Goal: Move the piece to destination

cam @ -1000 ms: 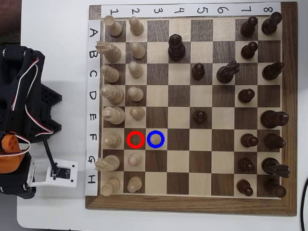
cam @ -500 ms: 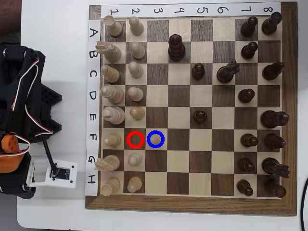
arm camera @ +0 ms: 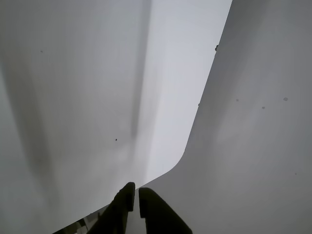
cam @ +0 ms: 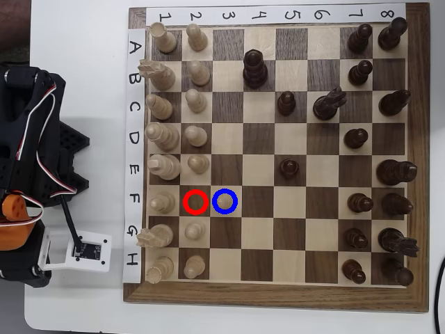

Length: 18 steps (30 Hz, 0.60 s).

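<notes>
Wrist view: my gripper (arm camera: 136,200) has its jaws nearly together, holding nothing, over bare white table (arm camera: 253,146); no board in sight.

Overhead view: the pawn (cam: 225,200) appears to stand inside the blue ring (cam: 236,202), the red ring (cam: 195,202) apparently vacant. My arm (cam: 31,139) sits beside the board (cam: 278,296). Risk: reaching back could topple neighbouring pale pawns.

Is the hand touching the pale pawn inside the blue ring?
Apart. The overhead view shows the pawn standing alone, with the whole arm beyond the left edge of the board.
</notes>
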Each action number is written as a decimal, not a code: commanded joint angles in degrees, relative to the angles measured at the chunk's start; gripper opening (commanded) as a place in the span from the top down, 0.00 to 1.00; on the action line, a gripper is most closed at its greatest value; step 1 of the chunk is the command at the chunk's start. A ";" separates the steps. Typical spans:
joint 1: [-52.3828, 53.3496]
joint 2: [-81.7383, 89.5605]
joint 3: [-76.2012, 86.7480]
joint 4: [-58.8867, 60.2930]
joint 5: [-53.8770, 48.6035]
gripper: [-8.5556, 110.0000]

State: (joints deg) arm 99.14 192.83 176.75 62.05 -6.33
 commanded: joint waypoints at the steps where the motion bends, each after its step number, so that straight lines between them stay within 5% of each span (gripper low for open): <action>1: 0.09 3.43 2.46 -0.18 0.00 0.93; 18: 0.00 3.43 2.46 -0.18 0.00 0.93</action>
State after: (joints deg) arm 98.79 192.83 176.75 62.05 -6.68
